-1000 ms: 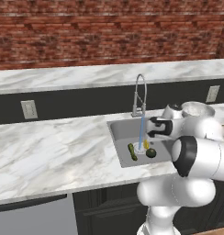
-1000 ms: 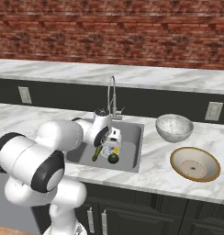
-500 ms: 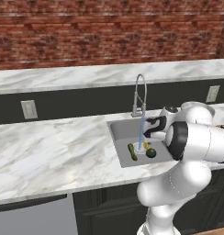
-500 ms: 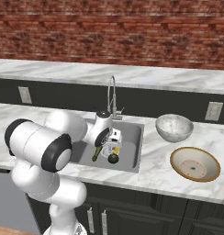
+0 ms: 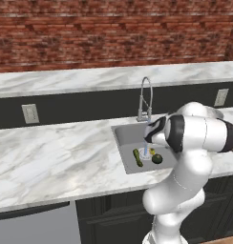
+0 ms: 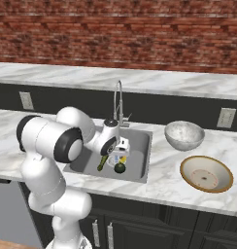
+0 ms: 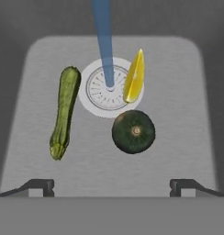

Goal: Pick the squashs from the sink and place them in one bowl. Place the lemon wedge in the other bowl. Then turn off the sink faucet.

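In the sink (image 7: pixel 187 114) lie two squashs: a slim yellowish-green one (image 7: pixel 63 112) left of the drain and a round dark green one (image 7: pixel 133 131) just below it. The yellow lemon wedge (image 7: pixel 134 77) rests on the drain's right edge. Water (image 7: pixel 103 41) streams from the faucet (image 6: pixel 118 99) onto the drain. My gripper (image 7: pixel 111 186) hangs open above the basin, fingertips wide apart, nothing between them. From the base I see the hand (image 6: pixel 115 143) over the slim squash (image 6: pixel 103 163), round squash (image 6: pixel 120 168) and lemon wedge (image 6: pixel 123 159). The other bowl (image 6: pixel 184 135) and the tan bowl (image 6: pixel 206 174) stand right of the sink.
White marble counter (image 5: pixel 56 157) runs left of the sink, with a dark backsplash and brick wall behind. The chrome faucet (image 5: pixel 145 97) arches over the basin's back edge. My own arm (image 5: pixel 199 136) bulks over the sink's right side.
The hand has shifted a little left over the basin and the arm's elbow has swung round. The gripper stays open; the things in the sink have not moved.
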